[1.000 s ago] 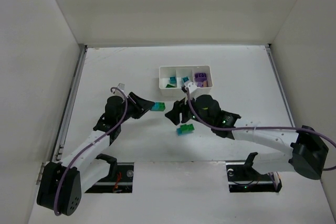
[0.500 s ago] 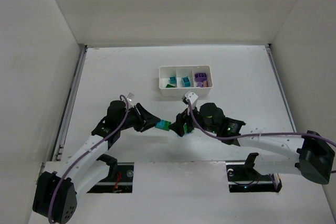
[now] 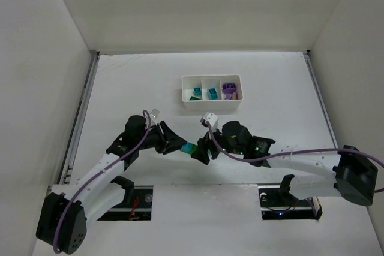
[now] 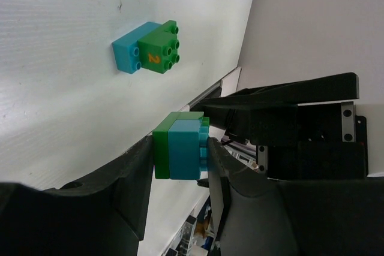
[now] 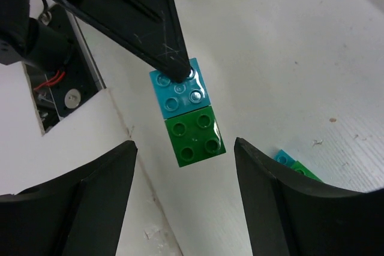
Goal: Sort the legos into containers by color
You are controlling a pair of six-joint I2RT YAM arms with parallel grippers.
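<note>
My left gripper is shut on a two-colour lego clump, half teal-blue and half green, and holds it above the table. In the left wrist view the clump sits squeezed between my left gripper's jaws. My right gripper faces it, open. In the right wrist view my right gripper's jaws stand on either side of the clump's green half without touching it. A second green and teal clump lies on the table; its corner shows in the right wrist view.
The white tray stands further back, with a green and teal piece in its left compartment, a teal brick in the middle and purple bricks on the right. The table's near edge and the arm bases lie nearer than the grippers.
My left gripper has carried the clump nearer and to the right. My right gripper has swung down and left and now faces the clump; it hides the second clump in the top view.
</note>
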